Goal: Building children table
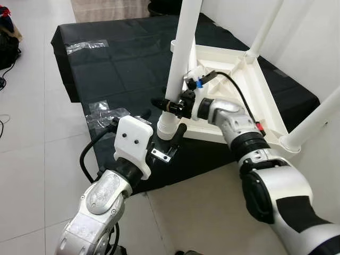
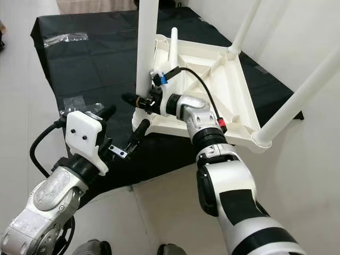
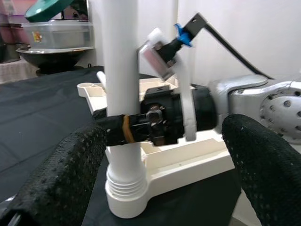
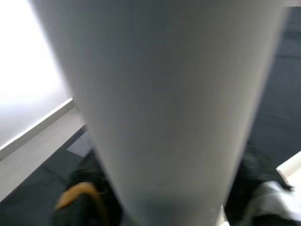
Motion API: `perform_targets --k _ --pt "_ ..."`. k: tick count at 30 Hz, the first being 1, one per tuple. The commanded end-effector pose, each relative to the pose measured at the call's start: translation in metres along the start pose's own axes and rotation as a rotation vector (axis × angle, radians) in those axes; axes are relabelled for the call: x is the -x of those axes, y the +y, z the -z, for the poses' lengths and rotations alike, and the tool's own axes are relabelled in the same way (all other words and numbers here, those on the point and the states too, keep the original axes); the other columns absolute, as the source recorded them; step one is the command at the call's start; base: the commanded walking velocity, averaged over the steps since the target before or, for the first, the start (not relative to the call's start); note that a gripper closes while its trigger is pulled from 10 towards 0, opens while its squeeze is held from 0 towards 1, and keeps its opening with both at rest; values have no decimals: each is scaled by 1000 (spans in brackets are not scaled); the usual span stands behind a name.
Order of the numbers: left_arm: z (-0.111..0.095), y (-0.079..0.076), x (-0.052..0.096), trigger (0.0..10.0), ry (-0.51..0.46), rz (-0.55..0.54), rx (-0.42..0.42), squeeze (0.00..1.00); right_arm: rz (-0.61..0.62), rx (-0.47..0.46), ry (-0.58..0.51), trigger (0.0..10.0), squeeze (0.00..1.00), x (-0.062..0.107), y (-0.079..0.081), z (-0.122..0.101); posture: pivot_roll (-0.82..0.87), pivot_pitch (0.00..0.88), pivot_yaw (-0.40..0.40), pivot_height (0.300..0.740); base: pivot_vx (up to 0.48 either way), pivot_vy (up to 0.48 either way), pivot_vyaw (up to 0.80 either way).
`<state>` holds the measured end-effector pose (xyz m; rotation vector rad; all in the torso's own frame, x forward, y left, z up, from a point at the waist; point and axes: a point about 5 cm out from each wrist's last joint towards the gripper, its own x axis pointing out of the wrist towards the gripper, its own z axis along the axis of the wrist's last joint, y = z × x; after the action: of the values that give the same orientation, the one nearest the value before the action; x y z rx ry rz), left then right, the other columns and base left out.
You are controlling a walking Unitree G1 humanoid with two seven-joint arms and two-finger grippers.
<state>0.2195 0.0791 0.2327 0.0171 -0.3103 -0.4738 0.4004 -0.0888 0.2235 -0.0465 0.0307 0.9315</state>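
Note:
A white children's table point(image 1: 249, 90) lies upside down on a black cloth point(image 1: 122, 58) over a raised table. A white leg point(image 1: 183, 53) stands upright in the table's near left corner socket point(image 3: 124, 202). My right gripper point(image 1: 169, 104) is shut on this leg just above the socket; the leg point(image 4: 164, 94) looms close in the right wrist view. My left gripper point(image 1: 162, 127) is open, its two black fingers point(image 3: 61, 179) on either side of the socket without touching it. Two more legs point(image 1: 265, 26) point(image 1: 313, 119) stand in the far and right corners.
Clear plastic bags point(image 1: 87, 46) point(image 1: 103, 112) lie on the cloth to the left. Pale tiled floor point(image 1: 32, 133) surrounds the cloth, and a white wall point(image 1: 313, 48) runs close along the right. A dark bag point(image 1: 8, 37) sits at the far left. Bowls and a container point(image 3: 51, 37) stand beyond the cloth.

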Motion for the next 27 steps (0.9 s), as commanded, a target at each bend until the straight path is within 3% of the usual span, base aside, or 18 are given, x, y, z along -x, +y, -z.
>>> perform_targets --k 1,4,6,7,9,10,11,15,19,23,27 --pt "-3 -3 1 10000 -6 3 10 0 21 2 2 0 0 0 -2 -2 102 140 -123 740 0 0 0" --pt "-2 -1 1 10000 -6 -7 3 0 211 27 -11 0 0 6 -15 -2 95 133 -122 740 0 0 0" --pt "-2 -1 1 10000 -6 -7 3 0 211 27 -11 0 0 6 -15 -2 95 133 -122 740 0 0 0" --pt "-2 -1 1 10000 -7 -9 1 0 282 28 -21 0 0 10 -21 -2 93 132 -122 740 0 0 0" --pt "-2 -1 1 10000 -7 -9 1 0 282 28 -21 0 0 10 -21 -2 93 132 -122 740 0 0 0" --pt "-2 -1 0 10000 -9 -10 0 0 362 21 -24 0 0 13 -26 -2 91 126 -118 740 0 0 0" --pt "-2 -1 0 10000 -9 -10 0 0 362 21 -24 0 0 13 -26 -2 91 126 -118 740 0 0 0" --pt "-2 0 -2 10000 -15 -7 -7 0 767 10 -13 0 0 21 -39 1 88 111 -113 740 0 0 0" --pt "-2 0 -2 10000 -16 -7 -8 0 859 -11 -3 0 0 21 -39 3 87 107 -112 740 0 0 0" --pt "-2 0 -2 10000 -16 -8 -10 0 1081 -105 21 0 0 19 -34 5 86 102 -115 740 0 0 0" --pt "-1 0 -2 10000 -14 -10 -10 0 1183 -155 -1 0 0 19 -32 0 85 100 -115 740 0 0 0"
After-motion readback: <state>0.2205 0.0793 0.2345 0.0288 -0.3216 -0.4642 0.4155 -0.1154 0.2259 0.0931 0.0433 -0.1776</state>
